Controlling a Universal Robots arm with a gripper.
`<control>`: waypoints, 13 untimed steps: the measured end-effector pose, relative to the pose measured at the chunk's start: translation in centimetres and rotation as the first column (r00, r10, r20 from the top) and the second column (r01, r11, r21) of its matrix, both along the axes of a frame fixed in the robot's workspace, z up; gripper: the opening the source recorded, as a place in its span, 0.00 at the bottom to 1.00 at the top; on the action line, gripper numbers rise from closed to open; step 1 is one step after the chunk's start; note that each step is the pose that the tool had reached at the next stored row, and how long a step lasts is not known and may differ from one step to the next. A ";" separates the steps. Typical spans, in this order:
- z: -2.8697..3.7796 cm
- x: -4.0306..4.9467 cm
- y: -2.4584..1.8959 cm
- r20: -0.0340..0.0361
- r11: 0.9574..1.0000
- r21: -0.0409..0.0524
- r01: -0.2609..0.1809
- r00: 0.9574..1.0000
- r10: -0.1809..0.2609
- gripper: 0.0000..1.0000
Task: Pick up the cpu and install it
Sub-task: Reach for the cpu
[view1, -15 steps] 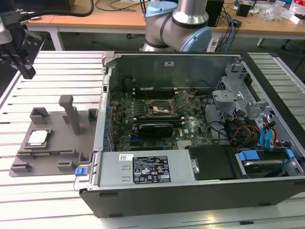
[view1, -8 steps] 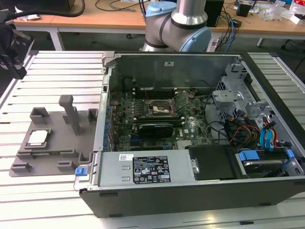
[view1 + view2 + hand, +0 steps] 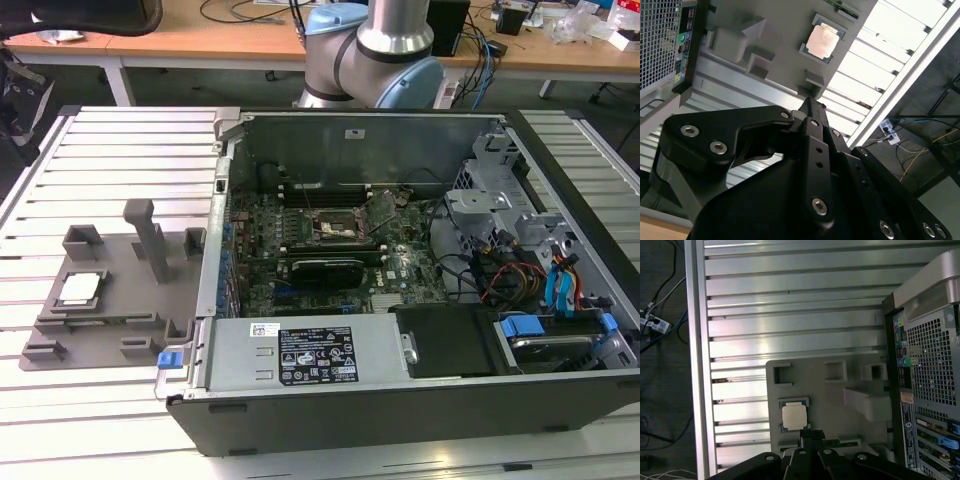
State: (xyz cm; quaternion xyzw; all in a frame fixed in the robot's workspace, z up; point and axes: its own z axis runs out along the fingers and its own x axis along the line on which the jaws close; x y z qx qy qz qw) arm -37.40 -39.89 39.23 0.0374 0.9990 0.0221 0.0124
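Gripper [image 3: 811, 434] hovers by the cpu [image 3: 794, 416] in its grey tray [image 3: 830, 400], fingers closed, empty. Best to centre squarely over it and grip the edges gently.

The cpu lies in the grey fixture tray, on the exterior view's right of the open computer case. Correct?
No: the cpu lies in the grey fixture tray on the exterior view's left of the open computer case, as that view shows.

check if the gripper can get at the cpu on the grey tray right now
Probably yes: the cpu lies uncovered in the grey tray, and nothing shows between it and the gripper.
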 end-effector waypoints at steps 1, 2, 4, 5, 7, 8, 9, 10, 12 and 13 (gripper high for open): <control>-0.02 -0.36 0.00 0.000 1.000 0.000 0.000 1.000 0.000 0.11; -0.03 -0.60 0.00 0.000 1.000 0.000 0.000 1.000 0.000 0.11; -0.07 -0.88 0.00 0.000 1.000 0.000 0.000 1.000 0.000 0.11; -0.08 -1.06 0.00 0.000 1.000 0.000 0.000 1.000 0.000 0.11; -0.17 -1.51 0.01 0.000 1.000 0.000 0.000 1.000 0.000 0.11; -0.19 -1.63 0.01 0.000 1.000 0.000 0.000 1.000 0.000 0.11; -0.23 -1.81 0.01 0.000 1.000 0.000 0.000 1.000 0.000 0.11; -0.28 -1.89 0.01 0.000 1.000 0.000 0.000 1.000 0.000 0.11; -0.52 -2.11 0.00 0.000 1.000 0.000 0.000 1.000 0.000 0.11; -0.68 -2.13 0.00 0.000 1.000 0.000 0.000 1.000 0.000 0.11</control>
